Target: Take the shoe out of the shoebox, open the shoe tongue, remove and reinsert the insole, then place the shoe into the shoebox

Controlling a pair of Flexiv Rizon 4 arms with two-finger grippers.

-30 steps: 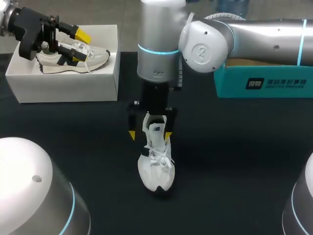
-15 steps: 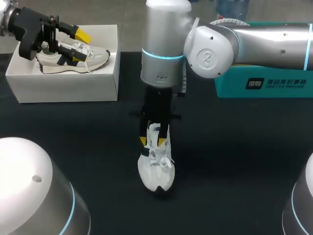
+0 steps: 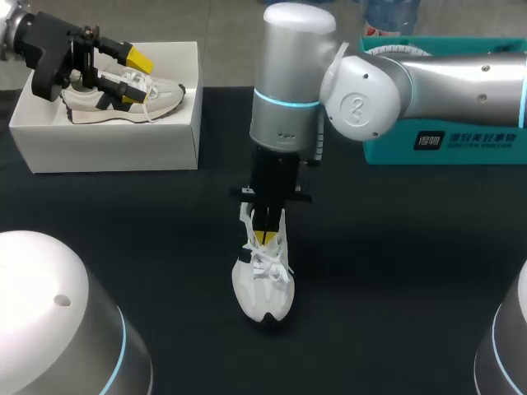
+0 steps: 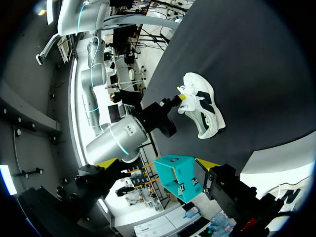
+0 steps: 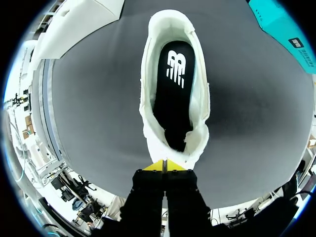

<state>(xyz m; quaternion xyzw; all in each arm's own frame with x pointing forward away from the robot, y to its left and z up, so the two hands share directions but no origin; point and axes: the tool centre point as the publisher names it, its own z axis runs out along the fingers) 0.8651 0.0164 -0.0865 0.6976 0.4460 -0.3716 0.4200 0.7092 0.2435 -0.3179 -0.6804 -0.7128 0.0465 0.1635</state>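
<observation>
A white shoe (image 3: 262, 284) stands on the black table, toe toward me, and its black insole (image 5: 174, 94) shows through the opening. My right gripper (image 3: 264, 237) hangs straight down over it. Its yellow tips are pressed together on the upper edge of the shoe tongue (image 5: 173, 154), so the gripper (image 5: 165, 164) is shut on the tongue. The left wrist view shows this shoe (image 4: 203, 106) from afar, with the right gripper (image 4: 181, 97) at its opening. My left gripper (image 3: 130, 80) is open over the white shoebox (image 3: 115, 144) at the back left, its fingers high above a second shoe (image 3: 160, 99) lying inside.
A teal box (image 3: 445, 140) sits at the back right, behind my right arm. Bare black table (image 3: 395, 271) lies around the standing shoe.
My right gripper moved down a little at the shoe's tongue and went from wide open to shut. The left arm and the shoe stayed put.
</observation>
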